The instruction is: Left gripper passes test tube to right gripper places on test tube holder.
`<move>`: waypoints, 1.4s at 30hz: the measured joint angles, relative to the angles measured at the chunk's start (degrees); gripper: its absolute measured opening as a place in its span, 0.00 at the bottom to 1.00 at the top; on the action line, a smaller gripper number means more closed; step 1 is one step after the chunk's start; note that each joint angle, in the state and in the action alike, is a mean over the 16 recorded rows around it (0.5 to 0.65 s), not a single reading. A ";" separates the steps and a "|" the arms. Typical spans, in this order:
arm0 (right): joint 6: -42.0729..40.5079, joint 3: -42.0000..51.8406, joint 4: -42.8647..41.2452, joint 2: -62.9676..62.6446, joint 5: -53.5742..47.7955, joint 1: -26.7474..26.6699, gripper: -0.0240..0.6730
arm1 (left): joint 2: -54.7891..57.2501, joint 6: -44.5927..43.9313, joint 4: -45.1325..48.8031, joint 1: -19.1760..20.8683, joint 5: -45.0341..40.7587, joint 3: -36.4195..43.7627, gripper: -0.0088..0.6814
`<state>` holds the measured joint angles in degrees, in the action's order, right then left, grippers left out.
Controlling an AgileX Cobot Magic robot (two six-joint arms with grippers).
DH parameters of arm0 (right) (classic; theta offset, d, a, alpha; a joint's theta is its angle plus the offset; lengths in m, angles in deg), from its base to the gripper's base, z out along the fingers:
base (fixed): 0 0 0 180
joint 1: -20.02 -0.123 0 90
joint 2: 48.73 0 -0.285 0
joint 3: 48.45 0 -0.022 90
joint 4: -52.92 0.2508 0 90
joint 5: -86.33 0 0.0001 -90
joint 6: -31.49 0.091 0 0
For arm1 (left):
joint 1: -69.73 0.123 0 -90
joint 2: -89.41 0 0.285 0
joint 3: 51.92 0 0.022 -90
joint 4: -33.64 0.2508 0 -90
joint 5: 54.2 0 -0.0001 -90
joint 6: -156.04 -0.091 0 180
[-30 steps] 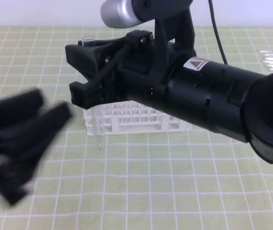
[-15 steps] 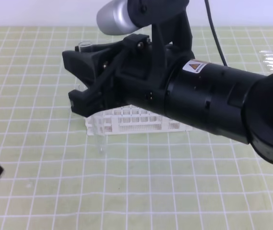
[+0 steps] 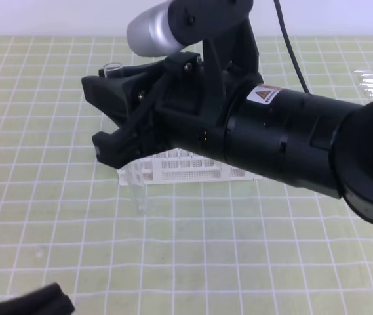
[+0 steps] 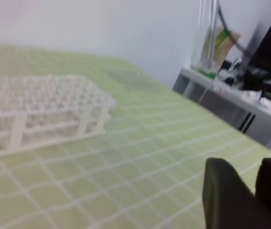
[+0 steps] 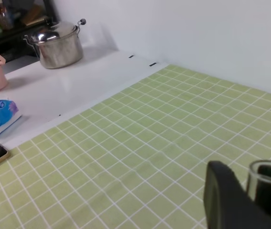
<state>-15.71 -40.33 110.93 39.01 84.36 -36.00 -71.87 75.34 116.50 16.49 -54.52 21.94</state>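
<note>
The right gripper (image 3: 111,111) and its arm block the test tube holder (image 3: 173,167).

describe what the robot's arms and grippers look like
The right gripper is a matte black two-fingered claw on a thick black cylindrical arm, with a silver-grey rounded module on top, a thin black cable, and an orange triangle warning sticker. Of the left gripper, only blurred black fingers show.

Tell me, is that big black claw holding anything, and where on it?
Yes. The right gripper holds the test tube near its open top; the rounded end hangs below.
</note>
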 joint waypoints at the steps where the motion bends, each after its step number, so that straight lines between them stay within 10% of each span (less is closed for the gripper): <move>1: -0.01 0.00 -0.02 0.00 -0.06 0.00 0.05 | 0.02 -0.01 0.00 0.00 -0.08 0.76 0.03; 42: -2.55 0.15 -0.72 0.44 0.24 0.52 0.05 | 0.17 0.00 -0.03 -0.01 -1.61 4.07 0.03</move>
<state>-18.27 -40.18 110.22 39.46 84.61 -35.48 -71.71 75.35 116.47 16.48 -56.14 26.00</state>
